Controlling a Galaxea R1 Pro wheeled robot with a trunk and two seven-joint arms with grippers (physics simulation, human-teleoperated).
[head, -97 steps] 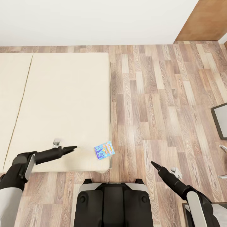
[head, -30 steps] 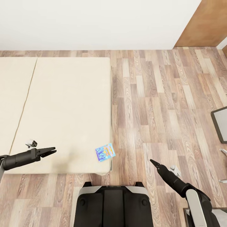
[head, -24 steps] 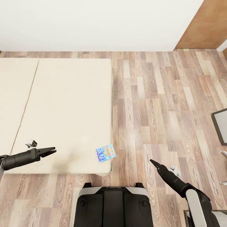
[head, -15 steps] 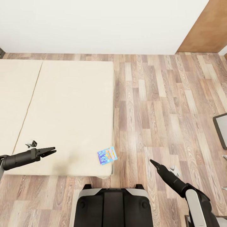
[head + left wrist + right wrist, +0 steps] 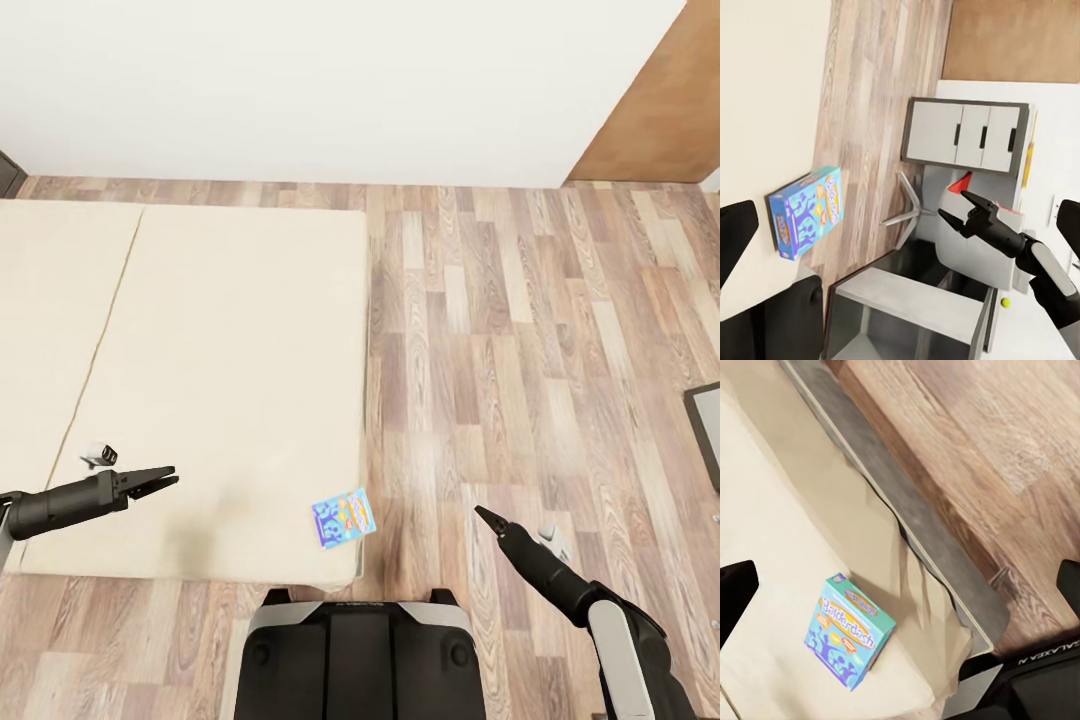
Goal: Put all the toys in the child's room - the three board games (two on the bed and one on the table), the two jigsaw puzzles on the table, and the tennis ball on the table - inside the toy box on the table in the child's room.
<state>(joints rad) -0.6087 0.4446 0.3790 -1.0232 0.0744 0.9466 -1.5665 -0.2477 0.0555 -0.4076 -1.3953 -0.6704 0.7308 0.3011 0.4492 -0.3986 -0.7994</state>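
blue board game (image 5: 343, 517) flat near bed (image 5: 200, 380) corner (long axis diagonal); left gripper (image 5: 160, 481) wide open, right gripper (image 5: 482, 515) wide open.

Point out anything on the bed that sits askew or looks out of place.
The blue board game lies alone at the bed's near corner, turned at an angle to the mattress edges and close to the edge. The right wrist view shows the cover rumpled there. Nothing else stands out.
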